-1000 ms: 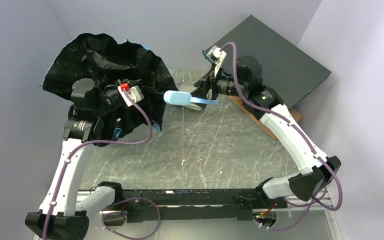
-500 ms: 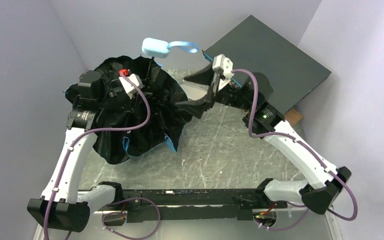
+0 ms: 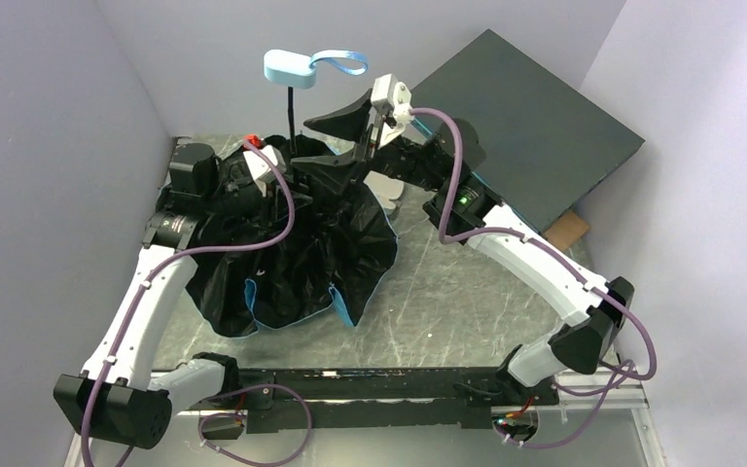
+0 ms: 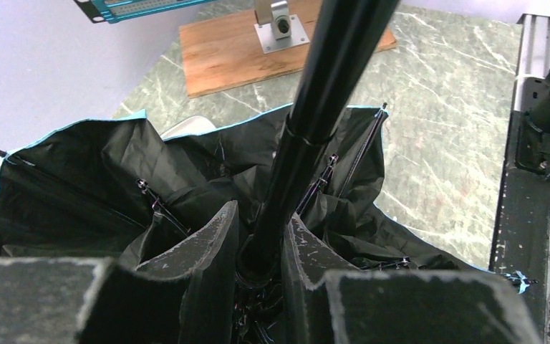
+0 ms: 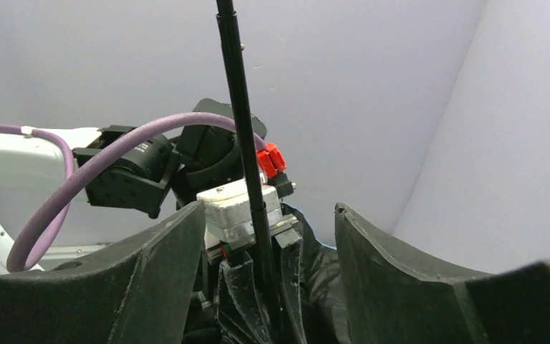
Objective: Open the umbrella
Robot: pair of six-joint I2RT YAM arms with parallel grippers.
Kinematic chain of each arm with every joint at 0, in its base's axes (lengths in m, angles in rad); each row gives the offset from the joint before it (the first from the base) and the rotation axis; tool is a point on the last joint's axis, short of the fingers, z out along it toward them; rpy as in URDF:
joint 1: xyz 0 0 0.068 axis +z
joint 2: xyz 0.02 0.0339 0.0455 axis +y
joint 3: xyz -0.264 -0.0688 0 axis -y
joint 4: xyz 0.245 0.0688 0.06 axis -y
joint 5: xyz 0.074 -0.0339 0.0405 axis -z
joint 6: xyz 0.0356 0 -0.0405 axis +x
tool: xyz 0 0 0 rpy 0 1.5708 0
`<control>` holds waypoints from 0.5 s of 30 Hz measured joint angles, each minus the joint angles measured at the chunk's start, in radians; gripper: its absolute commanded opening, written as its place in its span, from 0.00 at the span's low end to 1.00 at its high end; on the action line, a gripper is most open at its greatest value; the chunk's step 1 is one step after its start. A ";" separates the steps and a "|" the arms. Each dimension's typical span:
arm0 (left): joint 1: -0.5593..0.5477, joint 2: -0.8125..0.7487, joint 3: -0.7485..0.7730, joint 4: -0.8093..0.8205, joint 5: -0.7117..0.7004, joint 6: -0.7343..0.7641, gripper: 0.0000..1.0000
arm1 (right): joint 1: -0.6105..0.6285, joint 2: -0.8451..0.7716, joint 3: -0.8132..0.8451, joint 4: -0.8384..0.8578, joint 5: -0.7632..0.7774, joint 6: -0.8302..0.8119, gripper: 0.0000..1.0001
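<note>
On the left half of the table (image 3: 467, 292), the umbrella (image 3: 292, 253) lies with its canopy half spread and its shaft upright.

Black lining faces up, with sky-blue edges showing at the near hem. The thin black shaft (image 3: 294, 112) rises from the middle of the canopy to the light-blue handle (image 3: 288, 67), whose strap (image 3: 345, 64) loops to the right. The left pincer (image 4: 258, 247) is clamped on the shaft low down, just above the folds. The right pincer (image 5: 268, 209) is spread wide just right of the shaft, which shows in the gap between its fingers and touches neither. A dark-grey flat box (image 3: 535, 107) leans at the far right.
</note>
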 measured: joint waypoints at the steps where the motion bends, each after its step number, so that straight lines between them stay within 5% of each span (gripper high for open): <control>1: -0.004 0.002 0.000 0.000 0.005 -0.002 0.00 | 0.004 0.006 0.002 0.000 0.000 0.002 0.66; 8: -0.041 0.025 0.000 -0.009 0.018 -0.004 0.00 | 0.020 0.038 0.044 0.005 0.019 -0.008 0.56; 10: -0.050 0.027 -0.007 -0.010 0.019 -0.004 0.00 | 0.021 0.040 0.048 0.009 0.037 -0.012 0.44; 13: -0.056 0.027 -0.043 0.005 0.036 -0.006 0.00 | 0.024 0.052 0.065 0.013 0.051 -0.021 0.10; 15: -0.056 0.027 -0.074 0.016 0.043 -0.020 0.13 | 0.026 0.060 0.070 0.013 0.060 -0.026 0.00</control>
